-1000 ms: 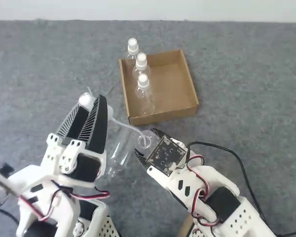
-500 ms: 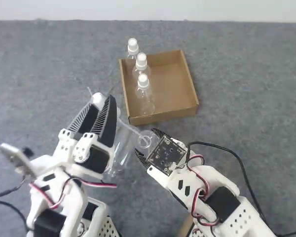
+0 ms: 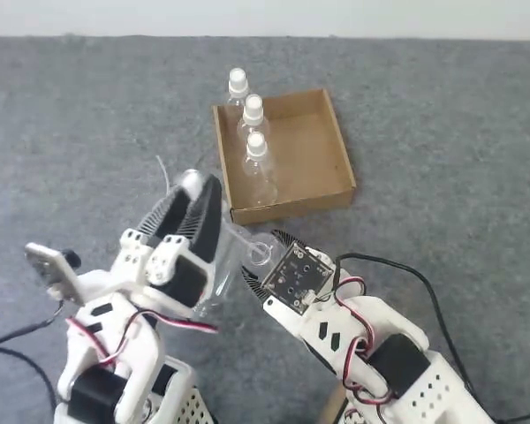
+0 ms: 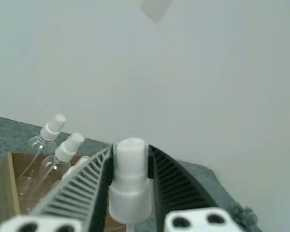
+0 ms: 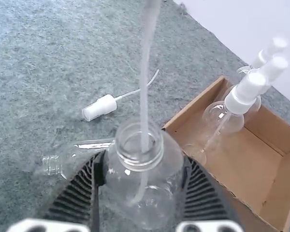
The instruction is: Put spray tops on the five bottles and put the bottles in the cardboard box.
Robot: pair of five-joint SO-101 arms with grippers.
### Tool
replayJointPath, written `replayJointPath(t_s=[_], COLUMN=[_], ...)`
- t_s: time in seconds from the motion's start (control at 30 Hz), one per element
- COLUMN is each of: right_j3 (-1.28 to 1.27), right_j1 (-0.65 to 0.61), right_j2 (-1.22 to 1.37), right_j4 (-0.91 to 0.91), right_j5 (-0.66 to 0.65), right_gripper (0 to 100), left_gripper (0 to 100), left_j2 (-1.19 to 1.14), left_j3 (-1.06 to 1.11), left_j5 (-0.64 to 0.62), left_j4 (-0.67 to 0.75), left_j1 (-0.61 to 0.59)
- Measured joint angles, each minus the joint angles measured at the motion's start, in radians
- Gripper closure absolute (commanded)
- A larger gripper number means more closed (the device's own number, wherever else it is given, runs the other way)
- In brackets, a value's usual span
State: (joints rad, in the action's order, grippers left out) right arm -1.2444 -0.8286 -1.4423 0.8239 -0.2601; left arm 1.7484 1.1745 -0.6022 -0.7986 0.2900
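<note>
I'm watching the left end effector, clamped on a spray top, swing right over the last second, so its dip tube is now entering the open bottle gripped by the right end effector on the near side of the cardboard box, which I judge is bringing the top close to seating.

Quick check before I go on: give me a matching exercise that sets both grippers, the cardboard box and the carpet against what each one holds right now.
Column one:
1. left gripper
2. right gripper
3. cardboard box
4. carpet

Column two:
A. capped bottles standing upright
B. open bottle, upright
C. loose spray top and an uncapped bottle on its side
D. spray top whose tube dips into a bottle neck

Pairs: 1-D, 2-B, 3-A, 4-C.
</note>
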Motion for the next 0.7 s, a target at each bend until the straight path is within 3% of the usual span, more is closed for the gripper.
replayJointPath(t_s=[0.13, 0.37, 0.57, 0.7], right_j3=[0.0, 0.0, -0.002, -0.002], right_j1=[-0.003, -0.006, -0.006, -0.006], right_j2=[0.0, 0.0, 0.0, 0.0], right_j4=[0.0, 0.0, 0.0, 0.0], right_j5=[0.0, 0.0, 0.0, -0.002], right_gripper=[96.1, 96.1, 96.1, 96.1], left_gripper=[99, 99, 99, 99], left_j2=[0.0, 0.057, 0.057, 0.057], left_j3=[0.002, 0.017, 0.025, 0.025], left_j5=[0.005, 0.006, 0.081, 0.091], left_j4=[-0.043, -0.086, -0.12, -0.18], left_j1=[0.092, 0.103, 0.107, 0.163])
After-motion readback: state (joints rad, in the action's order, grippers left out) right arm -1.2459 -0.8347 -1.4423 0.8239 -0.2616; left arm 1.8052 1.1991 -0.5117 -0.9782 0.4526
